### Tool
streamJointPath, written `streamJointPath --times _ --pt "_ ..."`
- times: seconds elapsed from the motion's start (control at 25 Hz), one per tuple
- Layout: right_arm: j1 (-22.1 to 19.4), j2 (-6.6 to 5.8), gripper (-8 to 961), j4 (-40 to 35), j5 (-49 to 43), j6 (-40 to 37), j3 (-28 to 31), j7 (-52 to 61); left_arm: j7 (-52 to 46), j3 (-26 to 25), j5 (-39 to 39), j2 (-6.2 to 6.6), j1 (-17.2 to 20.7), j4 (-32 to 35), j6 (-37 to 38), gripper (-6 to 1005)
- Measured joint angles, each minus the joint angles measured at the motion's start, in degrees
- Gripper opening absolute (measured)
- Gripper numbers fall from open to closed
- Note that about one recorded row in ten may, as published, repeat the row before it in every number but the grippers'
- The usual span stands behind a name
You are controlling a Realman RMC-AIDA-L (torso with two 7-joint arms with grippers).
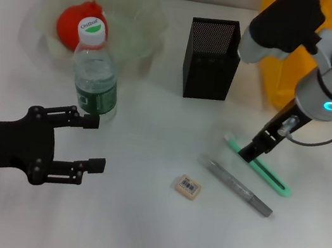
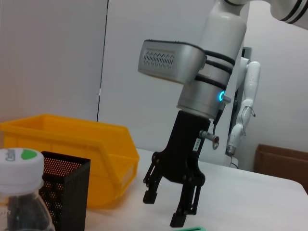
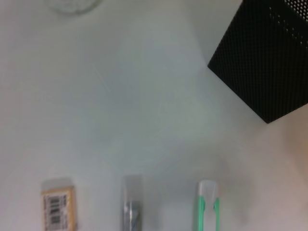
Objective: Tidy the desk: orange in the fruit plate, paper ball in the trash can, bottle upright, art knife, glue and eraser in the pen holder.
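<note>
Two arms show over the white desk (image 1: 133, 234), and the black mesh pen holder (image 1: 211, 59) serves as the marker. Well to its left and nearer the robot, the left gripper (image 1: 98, 144) hovers with its fingers spread wide around nothing. Just beyond those fingers the bottle (image 1: 93, 71) stands upright, left of the pen holder. Behind it, the orange (image 1: 71, 21) lies in the clear fruit plate (image 1: 141, 10). Toward the robot from the pen holder lies the eraser (image 1: 188, 186), then the grey glue stick (image 1: 235, 186) to its right. Right of the holder, the right gripper (image 1: 252, 151) is down at the green art knife (image 1: 260, 167), its jaws parted. A yellow bin (image 2: 72, 144) stands to the right of the holder.
</note>
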Motion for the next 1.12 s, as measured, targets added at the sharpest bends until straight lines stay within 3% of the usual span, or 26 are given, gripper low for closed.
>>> streamJointPath --times 0.36,0.6,0.92,1.12 --pt "0.4 0.04 679 5.6 1.7 6.2 -1.2 0.0 0.1 0.3 0.6 -0.81 -0.1 0.1 -2.4 785" --pt "0.6 0.08 438 8.2 3.4 8.3 -2.1 -0.9 0.2 0.3 0.9 -1.05 -0.3 -0.2 -3.0 785" --pt "0.6 0.04 193 9.0 3.6 9.2 -2.5 -1.2 0.3 0.2 1.0 -1.21 -0.3 -0.3 -3.6 785" --pt "-1.4 -0.3 152 4.2 4.6 7.0 -0.9 -1.8 0.4 -0.1 1.0 -1.36 -0.3 -0.3 -3.7 786"
